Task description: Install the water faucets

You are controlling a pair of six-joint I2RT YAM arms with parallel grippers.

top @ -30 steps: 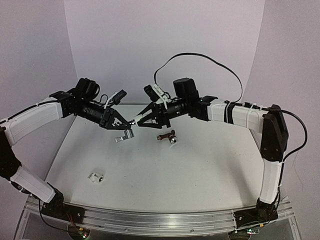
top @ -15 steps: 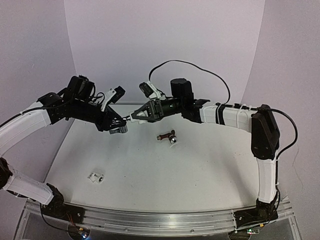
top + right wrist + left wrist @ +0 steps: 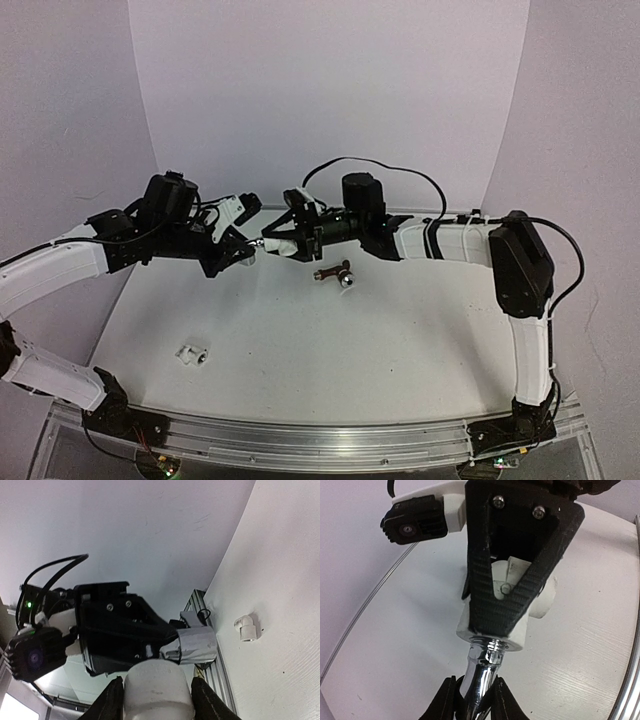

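My left gripper (image 3: 474, 682) is shut on the chrome water faucet (image 3: 482, 672), which points up and away from it. The faucet's threaded end sits in a white pipe fitting (image 3: 520, 635). My right gripper (image 3: 157, 680) has one finger on each side of that fitting (image 3: 157, 690). From above, the left gripper (image 3: 243, 254) and right gripper (image 3: 268, 243) meet tip to tip over the rear of the table. The dark reddish-brown faucet (image 3: 335, 274) with its silvery knob lies on the table, right of the grippers and touched by neither.
A second white elbow fitting (image 3: 193, 353) lies on the table at the front left and also shows in the right wrist view (image 3: 246, 628). An aluminium rail (image 3: 300, 435) runs along the near edge. Purple walls enclose the back and sides.
Both arms have shifted slightly to the left. The chrome faucet, earlier hanging below the left gripper, is now swung up and lined end to end with the fitting in the right gripper.
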